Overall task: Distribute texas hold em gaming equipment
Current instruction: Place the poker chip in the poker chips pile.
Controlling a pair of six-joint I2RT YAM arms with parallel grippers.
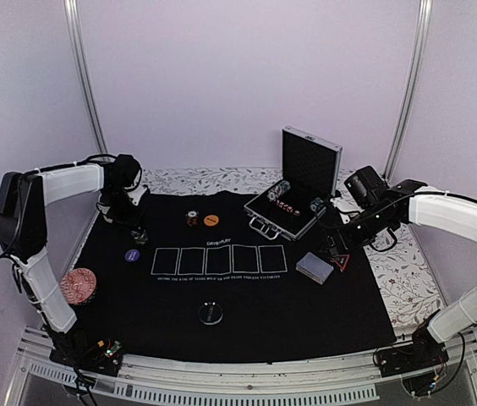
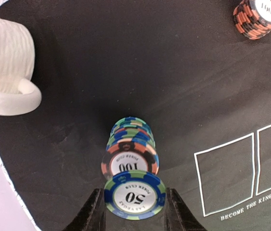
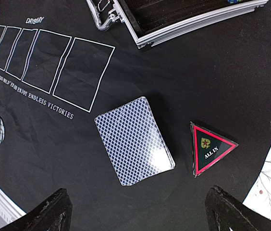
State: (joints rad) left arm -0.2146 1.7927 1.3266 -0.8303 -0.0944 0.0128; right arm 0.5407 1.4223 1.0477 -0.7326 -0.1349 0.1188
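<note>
My left gripper (image 2: 134,214) is shut on a leaning stack of striped poker chips (image 2: 131,159), a blue "50" chip nearest the camera and a "100" chip behind it. Its lower end is at the black mat (image 1: 247,296), far left (image 1: 139,237). My right gripper (image 3: 138,211) hangs wide open above a deck of grey-blue-backed cards (image 3: 134,140) and a red-edged black "ALL IN" triangle (image 3: 210,147), both flat on the mat; nothing is between its fingers. In the top view the deck (image 1: 315,267) and triangle (image 1: 341,261) lie right of the printed card boxes.
A cream mug (image 2: 6,62) stands left of the held chips. Another chip stack (image 1: 192,218) and an orange disc (image 1: 211,219) sit at the back, a purple disc (image 1: 132,254) left, a black-and-white disc (image 1: 211,314) front. The open silver case (image 1: 293,203) stands back right; a pink patterned round object (image 1: 79,285) lies near left.
</note>
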